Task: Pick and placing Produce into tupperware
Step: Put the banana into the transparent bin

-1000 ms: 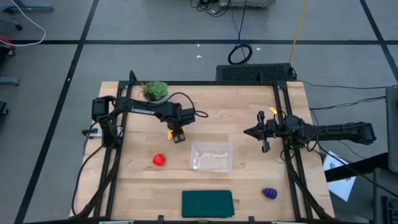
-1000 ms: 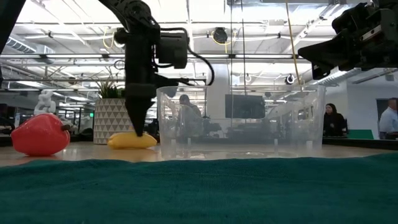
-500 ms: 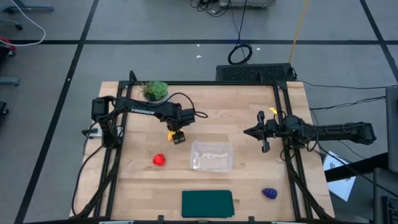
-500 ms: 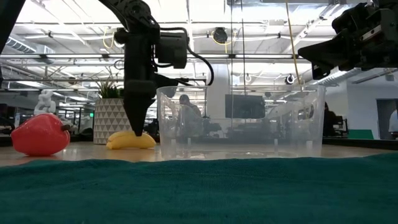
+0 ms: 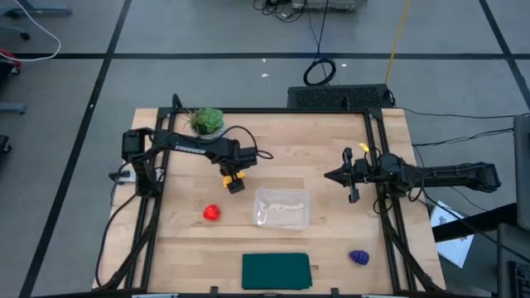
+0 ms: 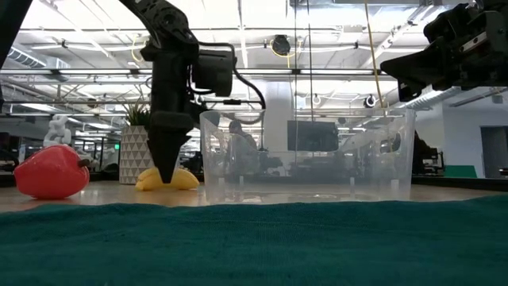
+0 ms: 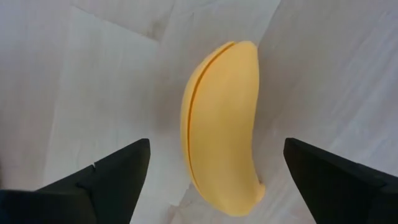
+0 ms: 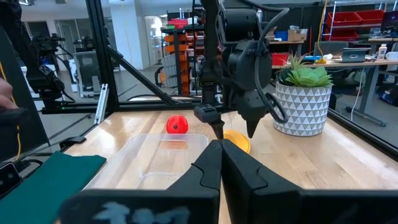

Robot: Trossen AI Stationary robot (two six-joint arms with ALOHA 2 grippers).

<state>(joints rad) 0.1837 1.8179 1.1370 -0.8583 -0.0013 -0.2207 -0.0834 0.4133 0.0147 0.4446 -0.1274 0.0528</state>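
The yellow banana (image 7: 221, 124) lies flat on the wooden table, left of the clear tupperware (image 5: 281, 207). My left gripper (image 7: 216, 149) hangs open over the banana, pointing down, one finger on each side of it with a gap to both. From table height the left gripper (image 6: 167, 168) reaches down in front of the banana (image 6: 178, 180). The red fruit (image 5: 212, 213) rests on the table nearer the front left. The purple grape bunch (image 5: 358, 257) lies at the front right. My right gripper (image 5: 330, 175) hovers shut right of the tupperware.
A potted plant (image 5: 207, 121) stands at the far left, just behind the left arm. A dark green mat (image 5: 276, 270) lies at the near edge in front of the tupperware. Black frame rails run along both sides of the table.
My left gripper has shifted a little toward the table's left edge over the banana. The banana has stayed lying on the table.
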